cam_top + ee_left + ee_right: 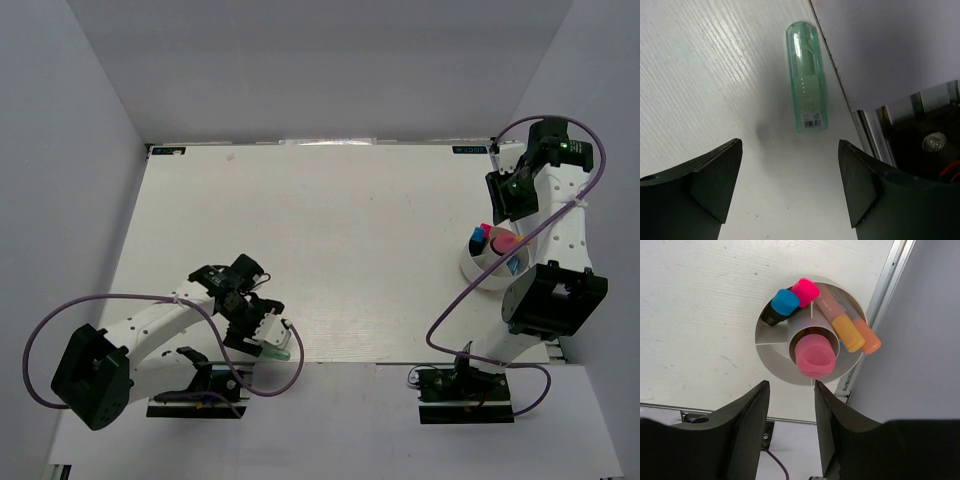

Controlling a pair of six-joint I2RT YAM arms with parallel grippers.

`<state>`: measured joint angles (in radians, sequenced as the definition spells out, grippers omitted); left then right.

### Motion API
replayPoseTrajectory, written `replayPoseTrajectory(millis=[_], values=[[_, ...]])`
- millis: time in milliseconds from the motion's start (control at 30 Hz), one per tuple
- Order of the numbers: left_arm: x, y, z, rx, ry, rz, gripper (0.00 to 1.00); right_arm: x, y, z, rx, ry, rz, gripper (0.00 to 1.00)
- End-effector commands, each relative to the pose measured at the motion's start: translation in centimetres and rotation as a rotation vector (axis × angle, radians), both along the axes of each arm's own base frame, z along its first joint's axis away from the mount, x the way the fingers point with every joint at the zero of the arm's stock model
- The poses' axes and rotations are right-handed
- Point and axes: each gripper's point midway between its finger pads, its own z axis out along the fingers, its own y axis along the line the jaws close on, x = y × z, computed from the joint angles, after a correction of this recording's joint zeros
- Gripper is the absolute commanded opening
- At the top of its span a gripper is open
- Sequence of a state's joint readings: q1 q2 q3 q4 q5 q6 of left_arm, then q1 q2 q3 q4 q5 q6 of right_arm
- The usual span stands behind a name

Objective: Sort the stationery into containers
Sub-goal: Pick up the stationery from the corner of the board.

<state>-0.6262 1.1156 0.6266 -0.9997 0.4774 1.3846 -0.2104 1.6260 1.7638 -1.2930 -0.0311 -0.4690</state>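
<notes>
- left tool (790,150) spread, empty; green marker (807,80) flat on desk (700,75) at its 12 o'clock
- right tool (790,390) spread, empty, over cup (765,352) at desk's 3 o'clock; pink, blue, orange markers (815,357) inside

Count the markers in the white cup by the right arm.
5: pink marker in the centre tube; blue-capped marker and magenta-capped marker in one outer section; yellow marker and orange marker in another. More may hide beneath.

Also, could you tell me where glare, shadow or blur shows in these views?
Left wrist: glare streaks along the clear green marker, faint shadow beside it. Right wrist: cup and markers sharp, near fingers dark and soft. Top external: evenly lit.
</notes>
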Motion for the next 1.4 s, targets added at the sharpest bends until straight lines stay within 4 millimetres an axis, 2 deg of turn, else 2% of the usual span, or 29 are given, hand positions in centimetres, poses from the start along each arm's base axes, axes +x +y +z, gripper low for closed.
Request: replayPoseTrajectory(millis=[0, 267, 467, 533, 700, 833, 867, 1000, 1067, 1167, 1200, 1233, 1300, 1333, 1367], values=[[0.1, -1.2, -0.1, -0.029, 0.013, 0.039, 0.86, -0.4, 0.2, 0.1, -0.003, 0.016, -0.012, 0.47], [-1.7, -1.9, -1.5, -0.013, 0.024, -0.003, 0.83, -0.9, 0.3, -0.3, -0.01, 0.03, -0.012, 0.47], [-1.4, -2.9, -2.6, -0.003, -0.003, 0.019, 0.81, -0.9, 0.3, -0.3, -0.01, 0.03, -0.012, 0.47], [-1.5, -3.0, -3.2, 0.002, -0.022, 0.016, 0.77, -0.9, 0.3, -0.3, -0.011, 0.03, -0.013, 0.47], [-1.1, -3.6, -3.5, 0.0, -0.05, 0.033, 0.7, -1.1, 0.2, -0.3, -0.012, 0.031, -0.015, 0.47], [-0.6, -3.9, -3.8, 0.006, -0.052, 0.07, 0.5, -1.0, 0.5, -0.2, 0.001, 0.025, -0.01, 0.46], [-0.5, -3.9, -3.9, 0.013, -0.047, 0.085, 0.41, -0.8, 0.5, 0.0, 0.006, 0.016, -0.012, 0.46], [-0.1, -4.3, -4.1, 0.016, -0.042, 0.113, 0.34, 0.2, 2.2, 1.2, 0.092, -0.036, 0.016, 0.46], [0.4, -5.1, -3.5, -0.018, -0.034, 0.153, 0.3, 1.1, 2.9, 2.6, 0.139, -0.09, 0.027, 0.46], [2.6, -8.2, -0.7, -0.127, -0.058, 0.25, 0.26, 2.4, 6.2, 4.9, 0.316, -0.165, 0.078, 0.49], [3.5, -9.3, 0.5, -0.173, -0.075, 0.29, 0.23, 2.8, 6.8, 6.2, 0.349, -0.203, 0.087, 0.51], [5.4, -11.5, 3.3, -0.277, -0.109, 0.352, 0.21, 2.9, 7.6, 6.9, 0.4, -0.214, 0.082, 0.57], [7.3, -13.5, 6.4, -0.38, -0.148, 0.414, 0.2, 3.2, 9.5, 8.0, 0.508, -0.23, 0.114, 0.61], [8.7, -15.4, 9.8, -0.473, -0.175, 0.454, 0.19, 3.2, 10.0, 8.2, 0.546, -0.224, 0.107, 0.61], [9.7, -16.3, 10.5, -0.483, -0.178, 0.483, 0.19, 3.3, 10.8, 8.3, 0.595, -0.212, 0.118, 0.62]])
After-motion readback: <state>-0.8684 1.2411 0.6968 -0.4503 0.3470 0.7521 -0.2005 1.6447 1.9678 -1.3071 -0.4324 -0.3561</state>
